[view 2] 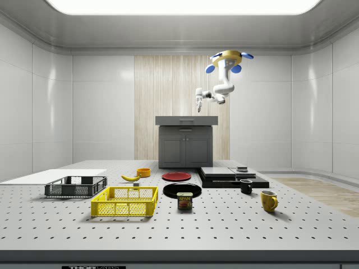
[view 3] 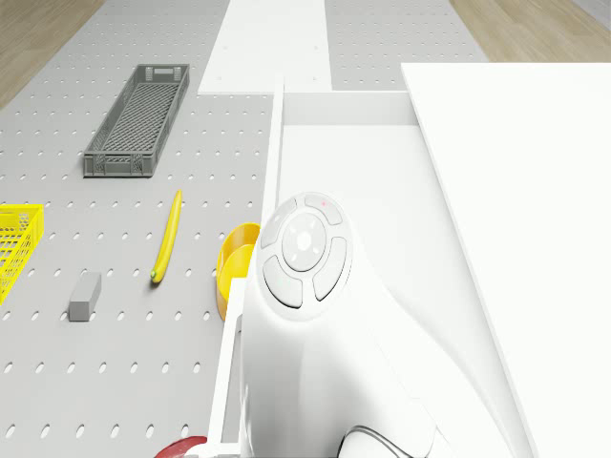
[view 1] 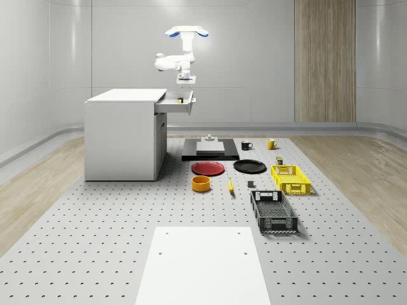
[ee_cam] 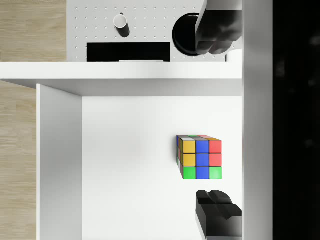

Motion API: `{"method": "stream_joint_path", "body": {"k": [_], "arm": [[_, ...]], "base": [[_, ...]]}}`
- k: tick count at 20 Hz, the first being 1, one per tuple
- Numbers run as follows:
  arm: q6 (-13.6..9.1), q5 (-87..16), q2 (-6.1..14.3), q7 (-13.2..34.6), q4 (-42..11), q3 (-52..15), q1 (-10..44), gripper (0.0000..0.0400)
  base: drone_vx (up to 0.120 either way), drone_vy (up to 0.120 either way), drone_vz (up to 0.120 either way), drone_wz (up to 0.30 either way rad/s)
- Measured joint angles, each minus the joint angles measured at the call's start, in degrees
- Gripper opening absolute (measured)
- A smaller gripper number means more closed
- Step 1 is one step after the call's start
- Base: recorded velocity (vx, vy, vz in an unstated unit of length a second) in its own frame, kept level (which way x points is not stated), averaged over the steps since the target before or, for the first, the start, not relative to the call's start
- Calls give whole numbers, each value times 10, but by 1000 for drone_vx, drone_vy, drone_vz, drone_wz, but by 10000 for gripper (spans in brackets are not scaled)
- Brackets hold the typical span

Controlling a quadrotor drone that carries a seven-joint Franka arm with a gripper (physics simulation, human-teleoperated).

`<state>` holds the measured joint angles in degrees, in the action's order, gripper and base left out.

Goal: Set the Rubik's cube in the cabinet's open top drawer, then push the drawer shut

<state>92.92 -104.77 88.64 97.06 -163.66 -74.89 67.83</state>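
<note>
Pincer (ee_cam: 215, 120) open above drawer (ee_cam: 60, 165) | Rubik's cube (ee_cam: 199, 157) inside | drone (view 1: 187, 32) hovering overhead

The drone (view 2: 229, 57) has a yellow-rimmed body, blue rotor guards, a glossy white arm (view 1: 172, 61) and dark fingertips (ee_cam: 217, 212).

bright, even overhead light from ceiling panel (view 2: 179, 5); soft shadows; crisp renders, no blur.

The multicoloured Rubik's cube (ee_cam: 199, 157) showed a grid of yellow, blue, red and green squares, sitting in the plain white open drawer (ee_cam: 60, 165). Lower right of the whole-scene view had a bright yellow mesh crate (view 1: 290, 179) and a dark grey one (view 1: 273, 211).
</note>
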Motion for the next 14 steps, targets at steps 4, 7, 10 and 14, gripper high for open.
{"method": "stream_joint_path", "body": {"k": [4, 7, 10, 14], "arm": [[0, 1, 0, 0, 0, -1, 0, 400], [0, 2, 0, 0, 0, -2, 0, 400], [0, 2, 0, 0, 0, -2, 0, 400], [0, 2, 1, 0, 0, -2, 0, 400]], "base": [[0, 120, 0, 0], [0, 120, 0, 0], [0, 120, 0, 0], [0, 120, 0, 0]]}}
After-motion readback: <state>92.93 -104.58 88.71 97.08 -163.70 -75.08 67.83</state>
